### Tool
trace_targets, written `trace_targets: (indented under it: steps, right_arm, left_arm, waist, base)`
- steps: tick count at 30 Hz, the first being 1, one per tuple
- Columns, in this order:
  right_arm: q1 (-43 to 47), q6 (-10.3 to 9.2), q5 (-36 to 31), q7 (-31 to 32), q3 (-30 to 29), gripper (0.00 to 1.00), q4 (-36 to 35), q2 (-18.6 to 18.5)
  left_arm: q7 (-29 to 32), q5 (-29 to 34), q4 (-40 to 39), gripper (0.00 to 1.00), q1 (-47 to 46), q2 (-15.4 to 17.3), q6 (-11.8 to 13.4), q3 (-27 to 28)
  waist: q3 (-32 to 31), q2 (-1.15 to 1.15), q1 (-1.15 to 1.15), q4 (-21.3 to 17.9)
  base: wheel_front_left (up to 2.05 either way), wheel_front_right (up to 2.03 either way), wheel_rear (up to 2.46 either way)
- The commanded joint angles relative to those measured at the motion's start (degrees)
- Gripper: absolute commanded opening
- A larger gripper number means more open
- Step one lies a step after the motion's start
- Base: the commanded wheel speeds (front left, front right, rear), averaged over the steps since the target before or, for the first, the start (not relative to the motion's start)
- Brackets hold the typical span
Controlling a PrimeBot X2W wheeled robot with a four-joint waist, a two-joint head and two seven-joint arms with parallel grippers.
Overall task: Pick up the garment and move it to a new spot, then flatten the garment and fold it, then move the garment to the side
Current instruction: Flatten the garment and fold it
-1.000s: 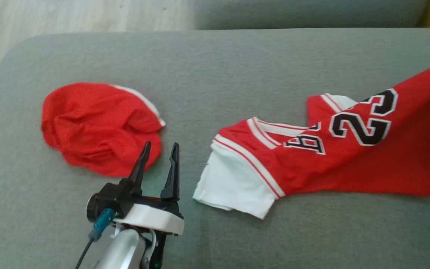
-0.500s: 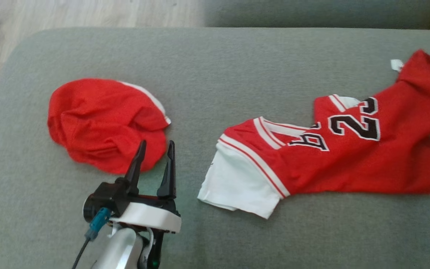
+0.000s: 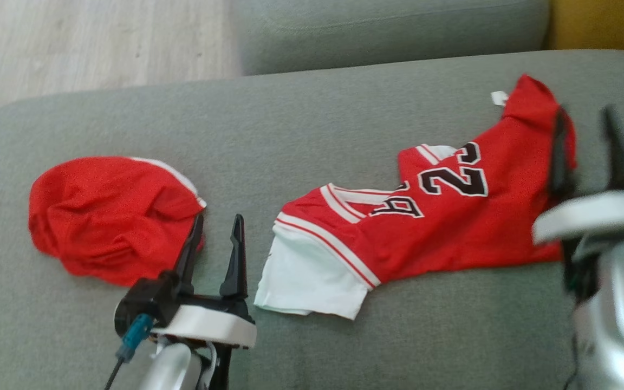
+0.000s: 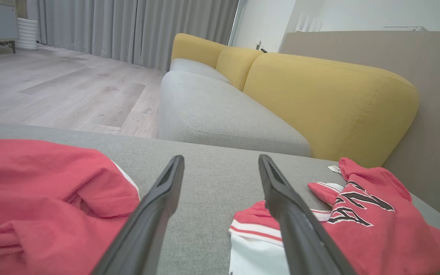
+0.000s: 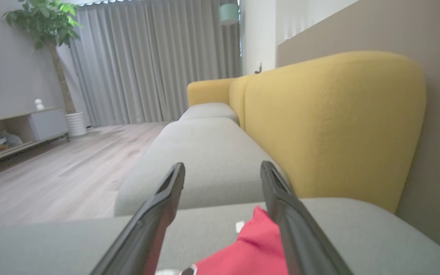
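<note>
A big grey sofa seat (image 3: pixel 312 124) takes up most of the head view. The red jersey (image 3: pixel 453 233) lies on it, in the middle and right of the picture. It is flat in parts and bunched in others. It has black numbers with white edges, and a white sleeve (image 3: pixel 306 276) points to the lower middle. A small white tag (image 3: pixel 499 98) sticks out at the jersey's top corner, in the upper right.

The right gripper (image 3: pixel 584 112) is at the right edge of the picture, a bit blurry. Its two dark fingers are wide apart and nothing is pinched between them. One finger shows in front of the jersey's right end. I cannot tell if it touches the cloth. In the right wrist view, a red corner of the jersey sits low between the two fingers.

The left gripper (image 3: pixel 218 218) is at the lower left. Its fingers are wide apart too, and it holds nothing. It points at the bare grey strip between the jersey and a red crumpled cloth (image 3: pixel 111 216). That cloth lies in a heap on the left side of the seat, with a white edge along its top right.

A wood floor (image 3: pixel 73 43) shows in the upper left. In the left wrist view, a yellow backrest (image 4: pixel 319 95) stands in the upper right behind the seat.
</note>
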Motion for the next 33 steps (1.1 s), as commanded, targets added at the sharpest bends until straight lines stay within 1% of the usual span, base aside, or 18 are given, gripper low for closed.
trace_targets:
  steps: [1, 4, 9, 13, 18, 21, 22, 27, 30, 33]
  right_arm:
    - [3.65, -0.04, 0.50, 0.85, 3.42, 1.00, -4.67, 1.28]
    - [10.10, -0.04, 3.31, 1.19, 3.98, 1.00, -7.65, 2.46]
    - [18.14, -0.04, 2.07, -1.66, 4.77, 1.00, -7.99, 2.85]
    - [19.70, -0.04, 2.43, -2.88, 5.53, 1.00, -7.52, 2.87]
    - [18.75, -0.04, 3.34, -3.41, 4.96, 1.00, -8.34, 2.88]
    - [17.97, -0.04, 3.23, -3.48, 4.99, 1.00, -8.62, 2.89]
    - [17.66, -0.04, 3.09, -3.50, 4.96, 1.00, -8.75, 2.89]
    - [17.65, -0.04, 3.35, -3.52, 5.43, 1.00, -9.22, 2.89]
    - [17.66, -0.04, 3.52, -3.52, 5.62, 1.00, -9.32, 2.89]
    - [17.65, -0.04, 3.67, -3.52, 5.57, 1.00, -9.32, 2.89]
  left_arm:
    - [-0.54, 0.36, -1.98, 1.00, -0.82, 0.03, 0.19, 2.12]
    - [-0.54, 0.33, -1.91, 1.00, -0.48, 0.03, 0.16, 1.97]
    - [-0.54, 0.07, -1.45, 1.00, -0.22, 0.03, -0.04, 1.39]
    - [-0.54, 0.36, -0.71, 1.00, -0.17, 0.03, -0.18, 1.38]
    - [-0.54, 1.21, 0.47, 1.00, -1.05, 0.03, -0.73, 1.08]
    - [-0.54, 1.48, 2.52, 1.00, -1.83, 0.03, -1.50, -0.76]
    - [-0.45, 2.20, 5.16, 1.00, -2.65, 0.03, -1.72, -2.61]
    - [4.96, 3.37, 12.98, 1.00, -4.67, 0.03, 0.75, -4.98]
    - [7.33, 2.81, 15.61, 1.00, -5.47, 0.03, 1.68, -5.74]
    - [9.39, 2.43, 17.46, 1.00, -5.88, 0.03, 2.02, -6.51]
  waist:
    - [-1.10, 0.00, 0.01, -1.33]
    - [-1.52, 0.00, 0.01, -1.65]
    - [-1.53, 0.00, 0.01, -1.28]
    - [-1.21, 0.00, 0.01, -1.29]
    - [-0.27, 0.00, 0.01, -1.60]
    - [0.25, 0.00, 0.01, -1.96]
    - [0.60, 0.00, 0.01, -2.22]
    - [1.24, 0.00, 0.01, -3.08]
    - [1.48, 0.00, 0.01, -3.50]
    - [1.53, 0.00, 0.01, -3.86]
  base:
    - [0.00, 0.00, 0.00]
    - [0.00, 0.00, 0.00]
    - [0.00, 0.00, 0.00]
    - [0.00, 0.00, 0.00]
    - [0.00, 0.00, 0.00]
    - [0.00, 0.00, 0.00]
    - [0.00, 0.00, 0.00]
    - [0.00, 0.00, 0.00]
    - [0.00, 0.00, 0.00]
    - [0.00, 0.00, 0.00]
